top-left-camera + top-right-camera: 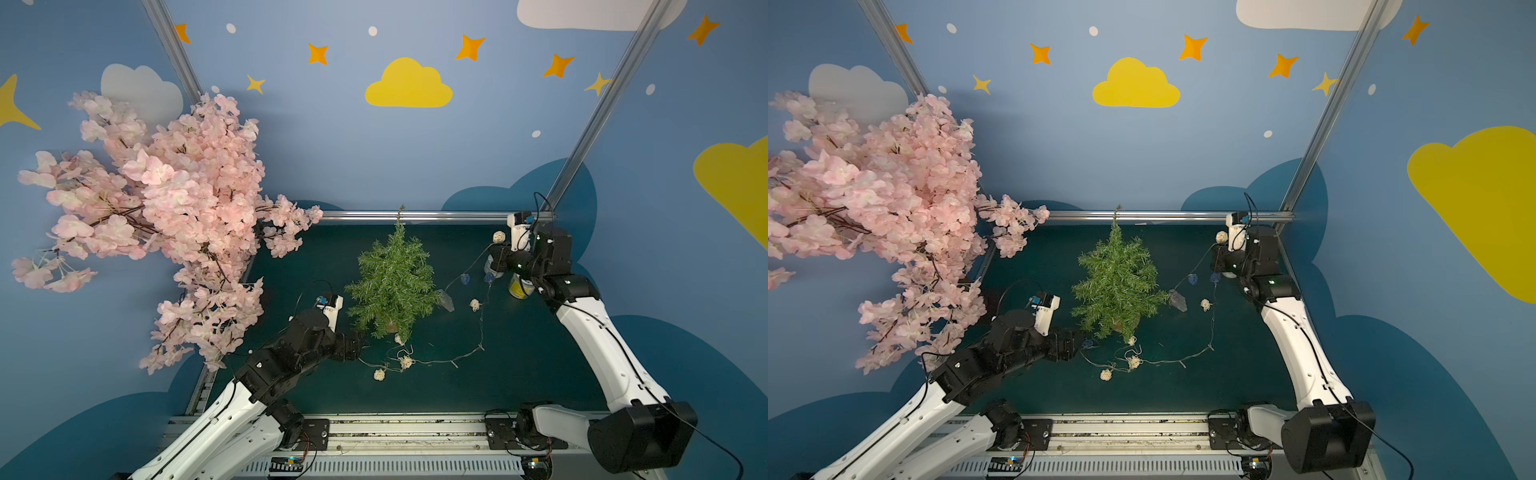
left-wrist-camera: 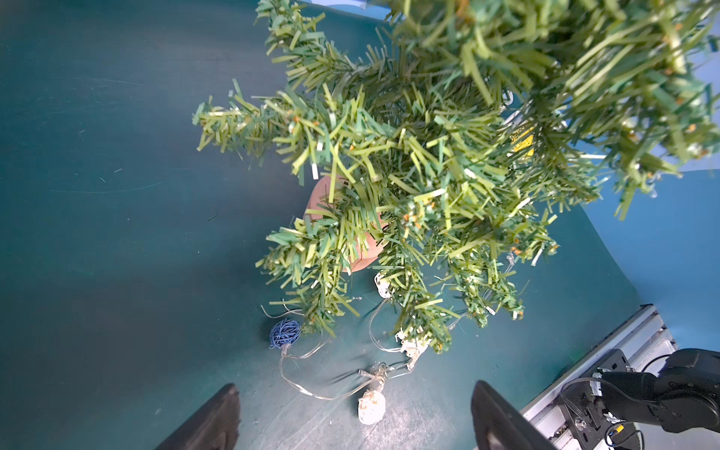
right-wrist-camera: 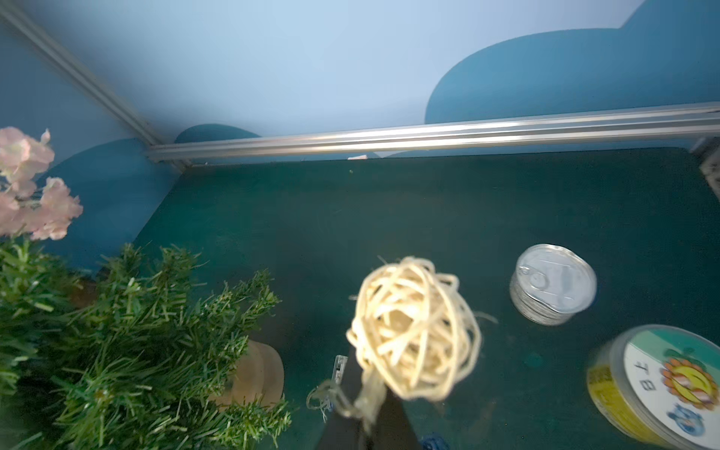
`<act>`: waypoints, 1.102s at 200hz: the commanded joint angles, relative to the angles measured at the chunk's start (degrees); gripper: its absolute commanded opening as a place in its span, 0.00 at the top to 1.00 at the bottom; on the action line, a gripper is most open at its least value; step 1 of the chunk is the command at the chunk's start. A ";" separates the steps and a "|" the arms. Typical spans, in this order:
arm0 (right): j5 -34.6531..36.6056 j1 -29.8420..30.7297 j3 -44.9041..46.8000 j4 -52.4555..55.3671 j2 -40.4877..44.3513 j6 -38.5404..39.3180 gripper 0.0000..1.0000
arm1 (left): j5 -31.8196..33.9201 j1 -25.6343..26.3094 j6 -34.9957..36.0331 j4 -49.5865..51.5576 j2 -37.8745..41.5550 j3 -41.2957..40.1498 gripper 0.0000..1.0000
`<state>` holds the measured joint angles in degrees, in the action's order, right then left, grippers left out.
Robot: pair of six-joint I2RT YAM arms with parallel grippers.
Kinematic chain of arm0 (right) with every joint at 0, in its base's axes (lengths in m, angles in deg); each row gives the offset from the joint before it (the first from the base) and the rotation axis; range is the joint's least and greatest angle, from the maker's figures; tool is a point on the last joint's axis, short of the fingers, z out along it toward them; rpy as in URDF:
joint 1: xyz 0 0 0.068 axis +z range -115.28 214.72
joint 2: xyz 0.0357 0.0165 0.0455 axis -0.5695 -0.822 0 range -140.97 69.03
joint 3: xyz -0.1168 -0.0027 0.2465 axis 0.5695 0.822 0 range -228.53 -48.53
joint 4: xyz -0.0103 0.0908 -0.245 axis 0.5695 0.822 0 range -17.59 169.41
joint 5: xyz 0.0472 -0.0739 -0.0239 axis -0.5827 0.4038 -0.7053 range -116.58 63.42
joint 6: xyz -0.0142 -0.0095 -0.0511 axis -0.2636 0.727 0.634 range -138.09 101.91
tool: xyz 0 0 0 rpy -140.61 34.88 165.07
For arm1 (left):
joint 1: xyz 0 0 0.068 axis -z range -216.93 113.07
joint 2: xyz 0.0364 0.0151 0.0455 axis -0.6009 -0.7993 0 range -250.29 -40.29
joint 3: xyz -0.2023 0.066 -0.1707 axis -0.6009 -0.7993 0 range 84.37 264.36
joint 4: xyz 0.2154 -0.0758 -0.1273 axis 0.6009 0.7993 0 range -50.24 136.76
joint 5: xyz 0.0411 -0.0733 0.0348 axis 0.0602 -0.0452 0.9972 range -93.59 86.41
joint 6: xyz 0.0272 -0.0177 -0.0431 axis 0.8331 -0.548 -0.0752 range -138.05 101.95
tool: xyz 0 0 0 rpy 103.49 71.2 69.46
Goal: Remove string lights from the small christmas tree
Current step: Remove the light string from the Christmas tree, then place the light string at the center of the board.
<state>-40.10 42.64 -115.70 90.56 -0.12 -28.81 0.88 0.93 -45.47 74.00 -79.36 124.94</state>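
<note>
Overhead, in both top views, the small christmas tree (image 1: 392, 286) stands upright mid-frame. The string lights (image 1: 436, 362) trail over the mat below it, then climb to the right gripper (image 1: 496, 254) at right centre, which is clamped on the wire. The left gripper (image 1: 358, 341) sits just lower left of the tree's base.

Left wrist view: the jaws gape wide with nothing held, and loose loops run up-frame from between them to under the lowest branches.

Right wrist view: the pinched strand carries a cream ball (image 3: 413, 327) at lower centre, clear of the tree at lower left.

The left arm looks much nearer to the loops at the base.
</note>
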 commanded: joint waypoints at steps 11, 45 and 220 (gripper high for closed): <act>1.74 -3.15 -1.62 2.44 2.74 -3.48 1.00 | -0.05 -0.24 -0.09 -0.42 0.47 -1.03 0.07; -1.99 -2.95 -4.93 4.67 5.17 -3.25 1.00 | 0.41 -0.38 0.00 -0.44 1.01 -1.36 0.07; 5.12 6.50 -7.06 14.20 -12.08 -5.02 1.00 | 5.96 -1.22 -0.77 3.18 3.28 1.75 0.07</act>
<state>-34.13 48.80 -123.96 108.90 -8.64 -32.11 3.31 0.32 -45.42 74.70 -76.39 124.24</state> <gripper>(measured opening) 0.046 0.927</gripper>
